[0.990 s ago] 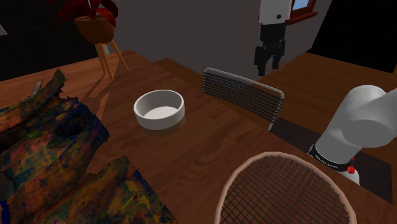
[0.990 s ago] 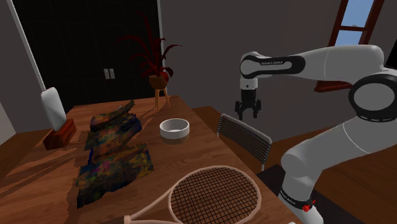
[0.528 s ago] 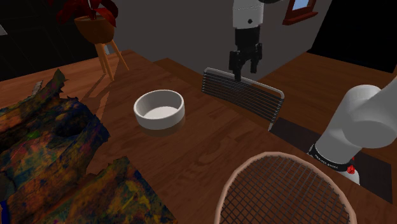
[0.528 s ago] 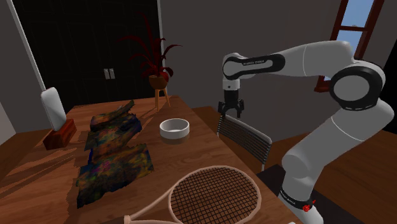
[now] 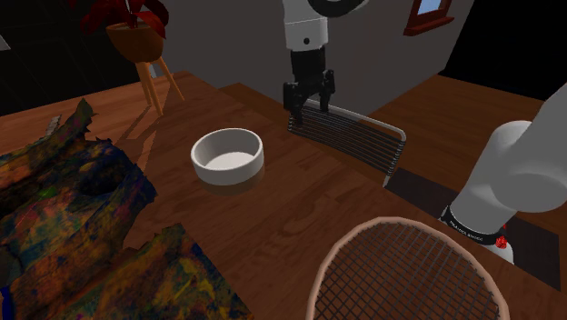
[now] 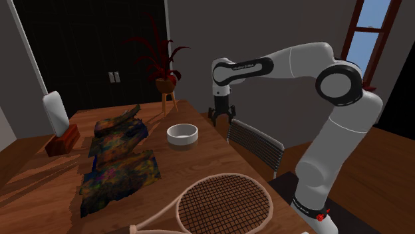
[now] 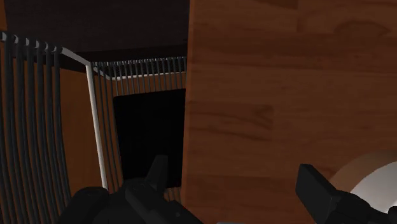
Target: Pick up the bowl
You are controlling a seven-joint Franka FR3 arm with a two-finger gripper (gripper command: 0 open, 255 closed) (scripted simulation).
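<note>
A white round bowl (image 5: pixel 227 155) stands upright on the wooden table (image 5: pixel 282 209), near its far side; it is also in the second exterior view (image 6: pixel 181 134). My black gripper (image 5: pixel 305 107) hangs pointing down, open and holding nothing. It is above the table's edge by the chair back, to the right of the bowl in the shoulder view and apart from it. In the second exterior view the gripper (image 6: pixel 221 117) is right of and a little above the bowl. Along the gripper (image 7: pixel 235 173) I see table wood between the spread fingers and the bowl's rim (image 7: pixel 376 178) just beyond one finger.
A wire-backed chair (image 5: pixel 350 136) stands at the table's edge right under the gripper. A racket (image 5: pixel 409 273) lies at the near end, and crumpled multicoloured cloth (image 5: pixel 73 209) covers the shoulder view's left. A potted plant on a stool (image 5: pixel 138 41) stands at the far end of the table, on its top.
The arm has swung towards the shoulder view's left, bringing the gripper from beyond the chair to over the table's edge near the bowl. The fingers stayed open. The bowl has not moved.
</note>
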